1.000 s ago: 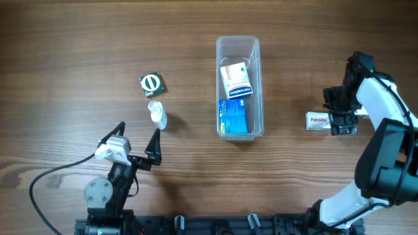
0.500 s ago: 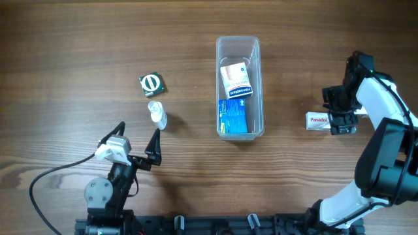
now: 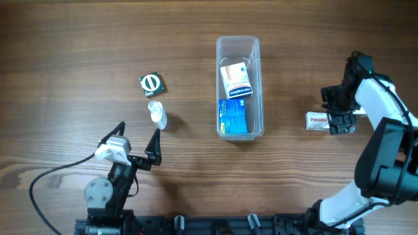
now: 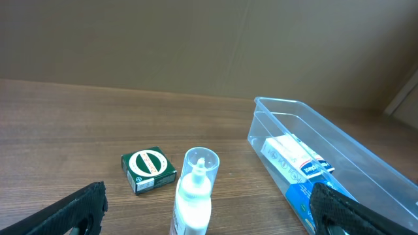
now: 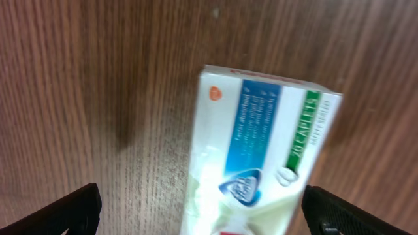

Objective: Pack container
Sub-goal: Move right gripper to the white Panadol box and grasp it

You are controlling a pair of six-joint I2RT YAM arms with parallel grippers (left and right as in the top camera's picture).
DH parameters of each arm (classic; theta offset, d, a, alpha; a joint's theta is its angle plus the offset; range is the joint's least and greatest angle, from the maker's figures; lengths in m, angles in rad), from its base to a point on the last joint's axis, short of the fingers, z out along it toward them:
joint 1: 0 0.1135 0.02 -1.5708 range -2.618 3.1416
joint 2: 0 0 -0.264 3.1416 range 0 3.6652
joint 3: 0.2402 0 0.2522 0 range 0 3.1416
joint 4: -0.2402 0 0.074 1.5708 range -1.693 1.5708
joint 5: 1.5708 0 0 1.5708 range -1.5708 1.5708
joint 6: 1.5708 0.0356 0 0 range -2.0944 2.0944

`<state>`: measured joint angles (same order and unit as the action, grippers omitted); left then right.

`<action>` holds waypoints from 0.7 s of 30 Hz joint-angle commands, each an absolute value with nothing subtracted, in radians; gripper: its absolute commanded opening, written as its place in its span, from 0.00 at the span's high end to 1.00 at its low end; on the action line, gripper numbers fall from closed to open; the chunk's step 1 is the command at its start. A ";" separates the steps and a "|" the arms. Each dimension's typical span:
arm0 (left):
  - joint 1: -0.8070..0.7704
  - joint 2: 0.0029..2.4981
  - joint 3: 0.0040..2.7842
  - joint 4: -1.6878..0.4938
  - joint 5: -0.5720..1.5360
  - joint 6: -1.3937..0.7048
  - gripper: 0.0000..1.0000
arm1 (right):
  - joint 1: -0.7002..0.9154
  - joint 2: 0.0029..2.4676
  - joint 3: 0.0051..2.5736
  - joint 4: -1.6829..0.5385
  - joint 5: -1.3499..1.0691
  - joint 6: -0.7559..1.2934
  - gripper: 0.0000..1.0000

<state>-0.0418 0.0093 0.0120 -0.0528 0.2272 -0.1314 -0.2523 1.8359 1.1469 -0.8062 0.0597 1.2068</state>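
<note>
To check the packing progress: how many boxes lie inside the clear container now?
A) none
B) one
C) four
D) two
D: the clear container holds a white medicine box and a blue box, end to end; the Panadol box, the green box and the white bottle lie outside it on the table.

The table is matt brown wood grain, perhaps laminate. The container is clear glossy plastic; the white bottle smooth plastic; the box glossy printed card
</note>
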 commanded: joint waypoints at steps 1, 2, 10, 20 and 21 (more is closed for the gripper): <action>-0.034 0.007 0.006 -0.055 0.236 -0.112 0.00 | -0.246 1.863 1.102 -0.779 0.024 1.207 0.01; -0.034 0.007 0.006 -0.055 0.236 -0.112 0.00 | -0.246 1.863 1.101 -0.778 0.025 1.206 0.00; -0.034 0.007 0.006 -0.055 0.236 -0.112 0.00 | -0.246 1.863 1.101 -0.775 0.037 1.203 0.08; -0.034 0.007 0.006 -0.055 0.236 -0.112 0.00 | -0.246 1.863 1.101 -0.804 0.127 1.204 0.24; -0.034 0.007 0.006 -0.055 0.236 -0.112 0.00 | -0.246 1.863 1.101 -0.804 0.127 1.204 0.25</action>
<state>-0.0418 0.0093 0.0120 -0.0528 0.2272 -0.1318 -0.2512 1.8423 1.1080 -0.8001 0.0910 1.2030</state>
